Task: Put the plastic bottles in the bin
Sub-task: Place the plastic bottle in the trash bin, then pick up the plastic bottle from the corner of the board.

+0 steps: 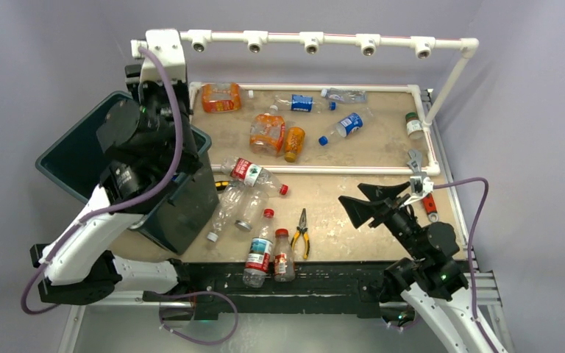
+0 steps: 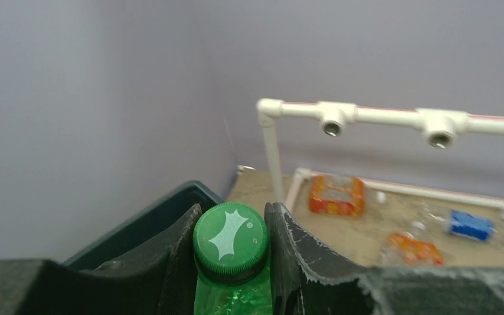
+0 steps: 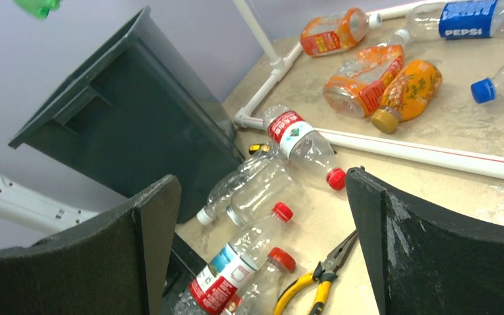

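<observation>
Only the left wrist view shows us the left gripper (image 2: 231, 213) clamped on a green bottle (image 2: 231, 246) by its cap, over the bin (image 2: 151, 213) at left. Overhead, the left arm (image 1: 88, 235) hides it. Our right gripper (image 3: 262, 178) gapes wide, right of the near bottles (image 3: 233, 262). The green bottle's body is cut off.

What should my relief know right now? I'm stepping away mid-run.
Left claw: shut on a green bottle, held over the bin, not yet dropped.
Right claw: open, empty, above the table.
Done: the bin's contents are hidden, so the count is unknown.
Left: release the green bottle, then clear the near cluster and the far group beyond the white pipe.
</observation>
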